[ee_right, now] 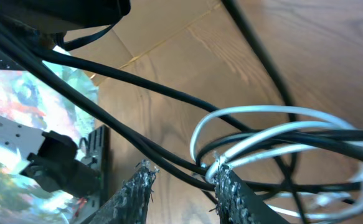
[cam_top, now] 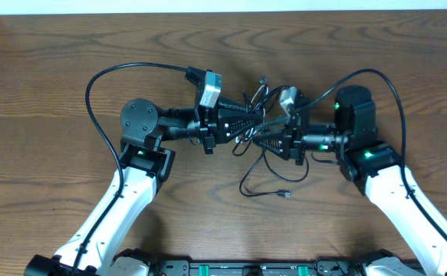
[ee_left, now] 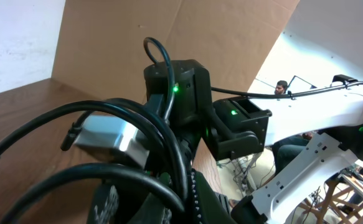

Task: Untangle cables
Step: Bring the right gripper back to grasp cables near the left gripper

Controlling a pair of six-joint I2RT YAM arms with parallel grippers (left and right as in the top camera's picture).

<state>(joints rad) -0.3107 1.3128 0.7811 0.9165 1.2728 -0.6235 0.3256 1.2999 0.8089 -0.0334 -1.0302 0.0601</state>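
Since both arms met over the middle of the worktop [cam_top: 70, 46], somewhat nearer its far edge than its near one, the cables [cam_top: 260, 93] sat bunched between them. I judged that was deliberate: the knot could be worked from two sides at once. One loose black loop trailed toward the near edge and ended in a small plug [cam_top: 284, 194] lying flat on the wood, well apart from either arm. On my right wrist view the right end effector [ee_right: 182, 171] was spread part way. The white cord [ee_right: 262, 113] curled against one fingertip [ee_right: 223, 177] and black cords [ee_right: 137, 84] crossed the gap, yet nothing looked pinched. The left end effector [cam_top: 255, 121] reached into the same bundle from the opposite side. I could not tell whether it was spread or pressed together, either from overhead or on its own wrist view.
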